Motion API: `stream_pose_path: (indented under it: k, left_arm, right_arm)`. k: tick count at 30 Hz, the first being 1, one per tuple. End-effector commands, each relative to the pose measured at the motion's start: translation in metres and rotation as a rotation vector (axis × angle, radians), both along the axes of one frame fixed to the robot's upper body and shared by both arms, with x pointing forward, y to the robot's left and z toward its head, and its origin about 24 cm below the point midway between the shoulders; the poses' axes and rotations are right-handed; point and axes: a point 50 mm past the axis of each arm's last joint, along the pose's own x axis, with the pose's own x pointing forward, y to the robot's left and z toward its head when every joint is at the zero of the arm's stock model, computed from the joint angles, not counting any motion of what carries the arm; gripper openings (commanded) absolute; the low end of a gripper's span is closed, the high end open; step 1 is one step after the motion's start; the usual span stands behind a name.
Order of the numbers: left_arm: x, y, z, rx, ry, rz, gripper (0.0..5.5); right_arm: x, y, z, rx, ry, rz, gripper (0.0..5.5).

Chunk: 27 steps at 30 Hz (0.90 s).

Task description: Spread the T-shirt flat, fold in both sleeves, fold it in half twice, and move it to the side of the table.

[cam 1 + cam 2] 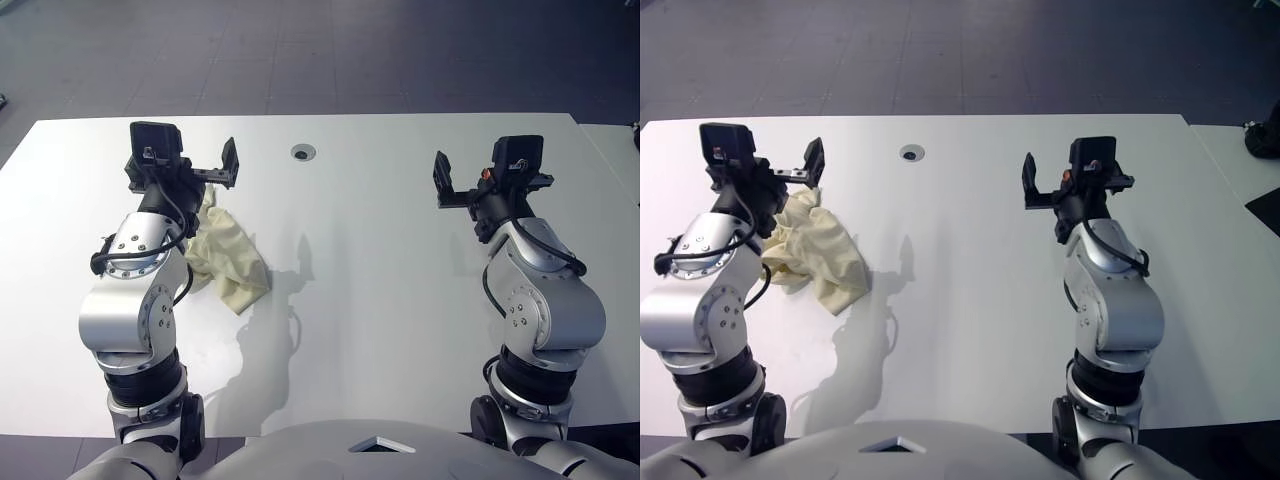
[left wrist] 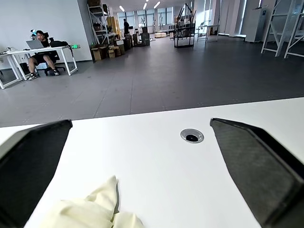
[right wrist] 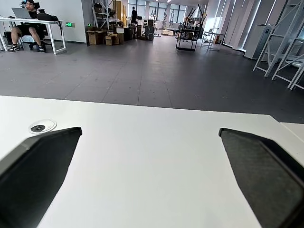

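Left gripper and right gripper hover above the white table, jaws spread wide and empty. We judge nothing done yet: the cream T-shirt lies crumpled at centre left, unspread.

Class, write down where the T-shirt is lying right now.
The T-shirt lies crumpled on the robot's left side of the white table, close under the left gripper, with the round cable hole farther off to its right.
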Motion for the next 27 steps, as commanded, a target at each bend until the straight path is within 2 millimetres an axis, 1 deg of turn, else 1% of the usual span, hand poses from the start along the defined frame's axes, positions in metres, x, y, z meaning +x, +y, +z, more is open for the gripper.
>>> stream_pose_path:
  k: [1,6,7,8,10,12,13,14,16,18,22,25,26,27]
  left_arm:
    - [-0.001,0.011,-0.004,0.033,0.015,0.032,5.4]
    - [-0.001,0.017,-0.004,0.059,0.015,0.046,5.4]
    - [-0.001,0.02,-0.006,0.075,0.027,0.053,5.4]
    - [-0.003,0.026,-0.012,0.108,0.059,0.069,5.4]
    - [-0.007,0.044,-0.031,0.241,0.153,0.107,5.4]
    - [-0.014,0.06,-0.044,0.437,0.219,0.109,5.4]
    - [-0.017,0.067,-0.049,0.553,0.24,0.092,5.4]
    - [-0.019,0.072,-0.051,0.628,0.258,0.062,5.4]
    - [-0.021,0.076,-0.053,0.73,0.274,0.008,5.4]
    - [-0.019,0.073,-0.058,0.781,0.29,-0.055,5.4]
    - [-0.022,0.059,-0.078,0.781,0.354,-0.198,5.4]
    - [-0.035,0.047,-0.102,0.835,0.483,-0.366,5.4]
    - [-0.041,0.042,-0.109,0.839,0.523,-0.431,5.4]
    - [-0.046,0.032,-0.113,0.802,0.548,-0.493,5.4]
  right_arm:
    - [0.002,0.002,0.002,0.0,-0.01,0.006,5.37]
    - [0.001,0.002,0.002,0.001,-0.011,0.006,5.37]
    - [0.001,0.002,0.002,0.002,-0.011,0.005,5.37]
    - [0.001,0.002,0.002,0.002,-0.012,0.006,5.37]
    - [0.001,0.003,0.003,0.002,-0.012,0.01,5.37]
    - [0.001,0.003,0.003,0.0,-0.011,0.014,5.37]
    - [0.001,0.003,0.002,-0.002,-0.008,0.017,5.37]
    - [0.0,0.002,0.002,-0.004,-0.006,0.018,5.37]
    - [0.0,0.002,0.001,-0.007,-0.002,0.019,5.37]
    - [-0.001,0.002,0.001,-0.007,0.0,0.02,5.37]
    - [0.0,0.004,0.001,-0.006,0.001,0.029,5.37]
    - [0.002,0.004,0.002,-0.009,-0.002,0.034,5.37]
    - [0.002,0.004,0.002,-0.01,-0.004,0.034,5.37]
    - [0.002,0.003,0.002,-0.011,-0.005,0.034,5.37]
